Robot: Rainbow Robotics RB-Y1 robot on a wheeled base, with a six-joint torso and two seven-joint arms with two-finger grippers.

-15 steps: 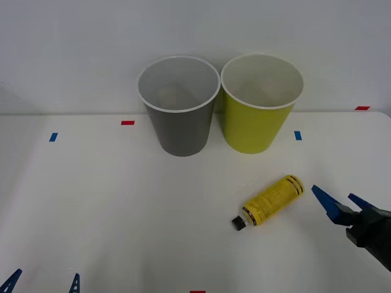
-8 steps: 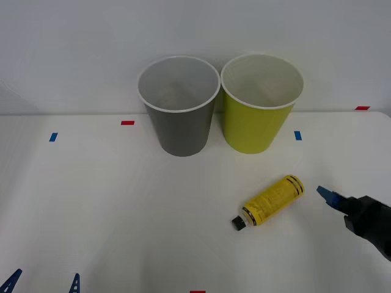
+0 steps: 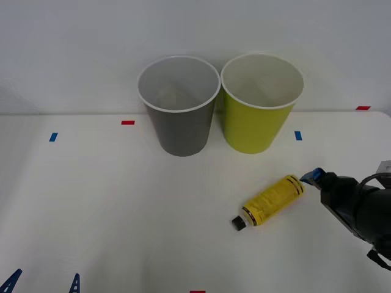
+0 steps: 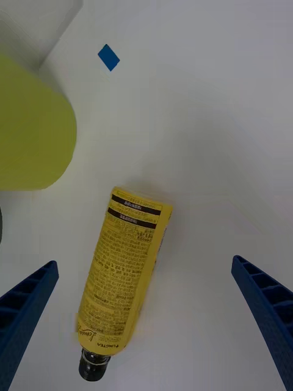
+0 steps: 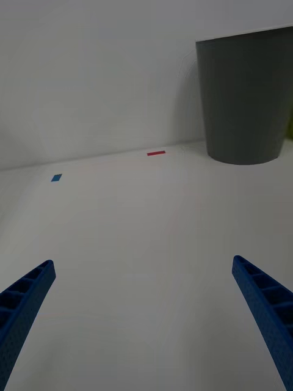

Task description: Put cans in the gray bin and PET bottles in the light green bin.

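The left gripper [image 3: 43, 283] is idling at the near table edge, fingers spread, well apart from the yellow bottle [image 3: 272, 200], which is lying on the white table [image 3: 110, 207] in front of the light green bin [image 3: 261, 104]. The right gripper [image 4: 146, 317], fingers spread wide and holding nothing, is now hanging over the bottle's base end, having advanced from beside it. Behind the bottle, the light green bin and the gray bin [image 3: 178, 105] to its left are standing upright, showing nothing inside.

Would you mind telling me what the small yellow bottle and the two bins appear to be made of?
The yellow bottle looks like plastic under a printed, slightly glossy label, with a black cap. The gray bin and light green bin look like matte plastic, possibly coated paper: smooth tapered walls, thin white rims, pale insides.
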